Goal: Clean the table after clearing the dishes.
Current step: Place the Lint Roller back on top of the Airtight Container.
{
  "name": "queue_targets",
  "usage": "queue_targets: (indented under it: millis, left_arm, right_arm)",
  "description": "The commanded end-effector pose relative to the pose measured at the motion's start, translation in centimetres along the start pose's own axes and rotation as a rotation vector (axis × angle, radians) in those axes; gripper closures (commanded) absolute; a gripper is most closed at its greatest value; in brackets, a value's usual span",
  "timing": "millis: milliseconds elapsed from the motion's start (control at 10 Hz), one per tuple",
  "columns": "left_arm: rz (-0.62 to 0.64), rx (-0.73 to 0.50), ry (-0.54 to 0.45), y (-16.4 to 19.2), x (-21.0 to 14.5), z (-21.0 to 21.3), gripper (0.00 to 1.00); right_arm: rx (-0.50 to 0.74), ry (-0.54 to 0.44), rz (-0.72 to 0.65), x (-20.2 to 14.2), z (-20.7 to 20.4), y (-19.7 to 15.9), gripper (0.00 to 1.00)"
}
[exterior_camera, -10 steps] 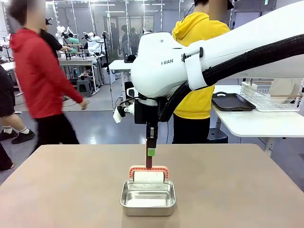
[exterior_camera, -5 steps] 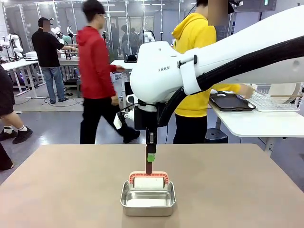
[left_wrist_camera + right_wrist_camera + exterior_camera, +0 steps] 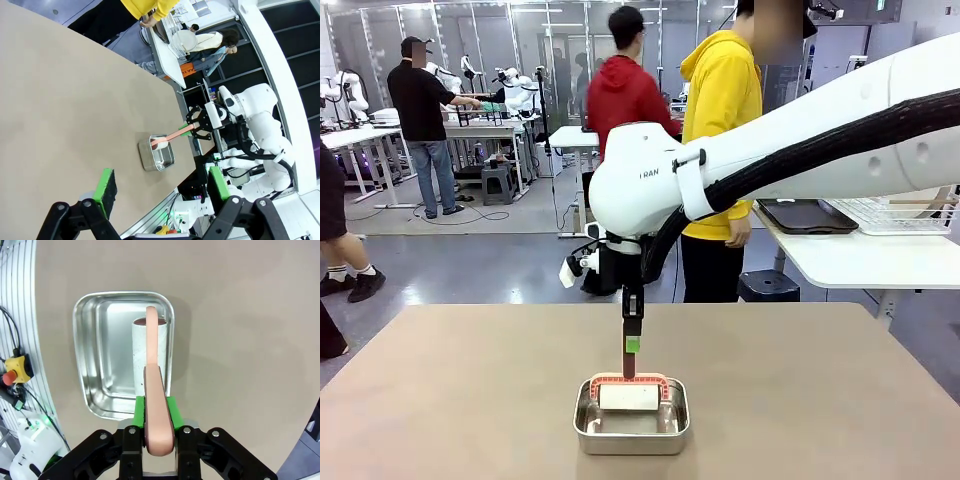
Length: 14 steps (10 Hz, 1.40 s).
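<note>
The counter (image 3: 470,400) is matt, smooth beige. The pan (image 3: 95,365) is shiny metal. The roller (image 3: 142,347) looks white and soft, its handle (image 3: 156,405) smooth pink plastic.

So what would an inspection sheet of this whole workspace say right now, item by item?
Surface: the table, plain beige top, no spills seen.
Job's things: a lint roller with a pink handle, its white roll down inside a small steel pan near the robot's edge; the dishes are not on this table.
Clutter: nothing seen.
Grippers: right gripper shut on the roller's handle; left gripper open, holding nothing, above the table.
Cables: a black hose along the right arm.
Surroundings: a person in yellow at the far side; a white side table with a dark tray and wire rack.
</note>
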<state>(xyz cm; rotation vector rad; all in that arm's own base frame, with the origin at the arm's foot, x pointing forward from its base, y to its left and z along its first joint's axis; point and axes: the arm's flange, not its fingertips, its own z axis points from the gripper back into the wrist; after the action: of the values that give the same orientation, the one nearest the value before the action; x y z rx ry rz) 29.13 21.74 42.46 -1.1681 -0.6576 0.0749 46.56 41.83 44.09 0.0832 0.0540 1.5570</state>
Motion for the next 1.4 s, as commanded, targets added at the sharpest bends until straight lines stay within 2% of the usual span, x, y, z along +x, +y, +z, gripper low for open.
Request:
queue_targets:
  millis: [0,100,300,600,700,800,900,1000,1100,1200,1300]
  left_arm:
    - [-0.003,-0.019,-0.013,-0.3,-0.1,0.1,0.07]
    - [-0.003,-0.019,-0.013,-0.3,-0.1,0.1,0.07]
    - [-0.003,-0.019,-0.013,-0.3,-0.1,0.1,0.07]
    - [-0.003,-0.019,-0.013,-0.3,-0.1,0.1,0.07]
    - [-0.003,-0.019,-0.013,-0.3,-0.1,0.1,0.07]
    - [-0.003,-0.019,-0.013,-0.3,-0.1,0.1,0.07]
    - [-0.003,-0.019,-0.013,-0.3,-0.1,0.1,0.07]
    - [-0.003,-0.019,-0.013,-0.3,-0.1,0.1,0.07]
    - [-0.003,-0.019,-0.013,-0.3,-0.1,0.1,0.07]
    - [-0.003,-0.019,-0.013,-0.3,-0.1,0.1,0.07]
    - [-0.003,-0.019,-0.013,-0.3,-0.1,0.1,0.07]
  right_arm:
    - [-0.014,0.009,0.004,0.8,-1.0,-0.6,0.79]
    - [-0.016,0.051,-0.013,0.8,-2.4,-0.8,0.79]
    - [-0.004,0.040,-0.007,0.7,-4.0,-0.8,0.79]
    - [-0.001,0.038,-0.006,0.8,-4.3,-0.9,0.79]
    - [-0.009,0.026,-0.007,0.8,-3.8,-0.7,0.68]
    - [-0.019,0.029,-0.006,0.7,-3.5,-0.5,0.65]
    - [-0.025,0.029,-0.001,0.8,-3.1,-0.2,0.54]
    - [-0.033,0.030,0.000,0.8,-2.6,0.1,0.52]
    - [-0.050,0.025,0.002,0.7,-1.8,0.5,0.41]
    - [-0.065,0.012,0.008,0.5,-0.6,1.0,0.38]
    - [-0.080,0.020,0.011,0.6,0.2,1.3,0.27]
